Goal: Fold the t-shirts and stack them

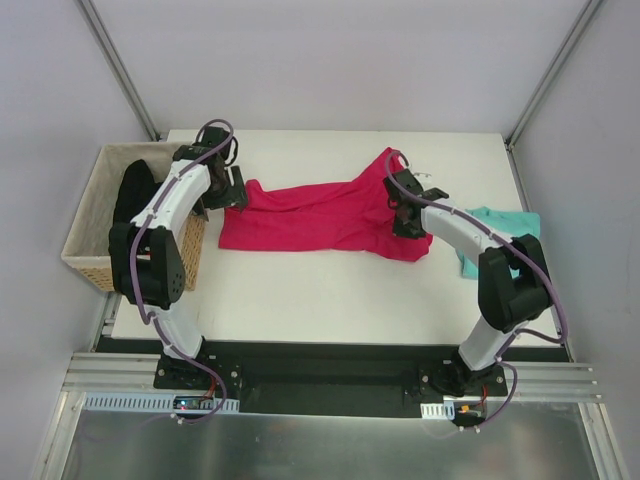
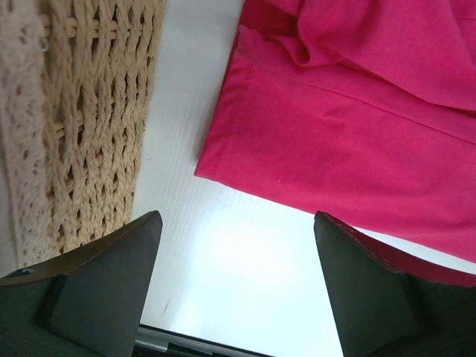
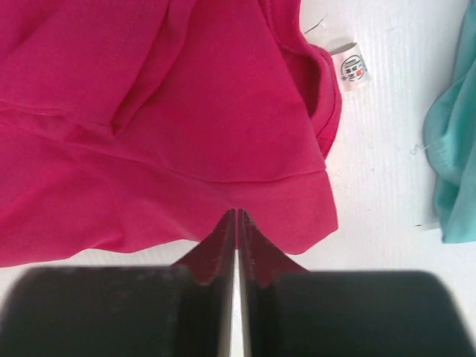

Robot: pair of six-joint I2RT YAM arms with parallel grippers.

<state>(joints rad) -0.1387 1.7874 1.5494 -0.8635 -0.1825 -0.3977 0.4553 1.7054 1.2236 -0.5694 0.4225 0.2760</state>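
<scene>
Top external view: spread crumpled across the middle of the white table (image 1: 330,290), the magenta t-shirt (image 1: 310,215), its left end just beside the left gripper (image 1: 228,188), its right end bunched under the right gripper (image 1: 405,215). Right of centre, at the table's right edge, the teal t-shirt (image 1: 500,228), partly hidden behind the right arm and apart from the magenta one. At the left of the frame, beside the table's left edge, a wicker basket (image 1: 85,225) with a black garment (image 1: 133,190) inside. Left wrist view: dark fingers spread wide at the lower left and lower right, only bare table between them, nothing held. Stitched magenta hem from upper centre down toward the right finger, contact with that finger impossible to tell. Basket weave down the left side. Right wrist view: jaws pressed together at lower centre, empty above the magenta cloth near its hemmed edge, the fabric lying loose on the table. At the upper right of that view, a small white neck label (image 3: 351,68) flat on the table just beside the neckline, printed with dark characters and a small red mark, too small to read. Along the right edge of the same view, a strip of teal cloth, apart from the magenta fabric.
</scene>
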